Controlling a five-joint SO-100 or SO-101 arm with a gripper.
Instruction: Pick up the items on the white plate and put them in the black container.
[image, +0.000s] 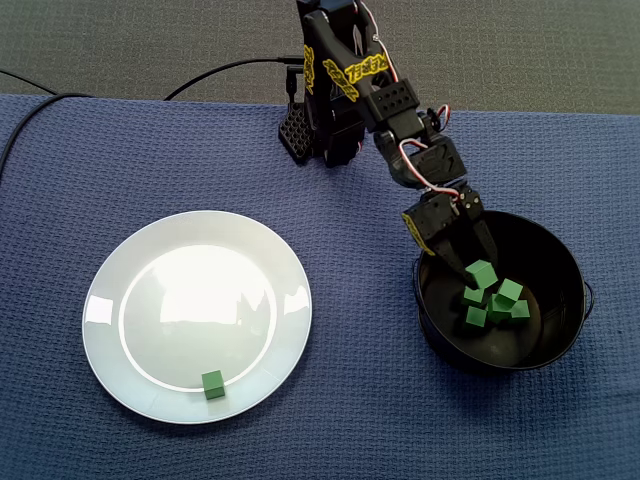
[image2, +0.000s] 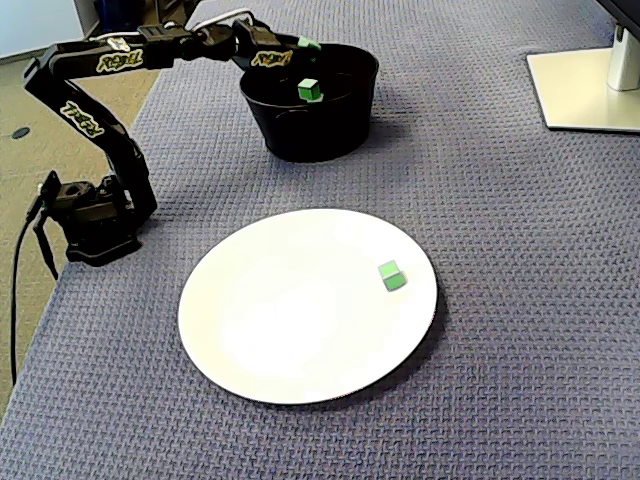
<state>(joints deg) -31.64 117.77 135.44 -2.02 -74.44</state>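
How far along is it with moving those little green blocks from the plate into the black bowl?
Mostly done: a pile of green blocks already lies in the black bowl. In hand: the gripper hangs over the bowl with the top block at its tips; I cannot tell whether it grips that block or has let go. Left: the last green block sits on the white plate.

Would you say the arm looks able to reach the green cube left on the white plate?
Probably yes: the green cube lies alone on the white plate with nothing over it, though on the side farthest from the base.
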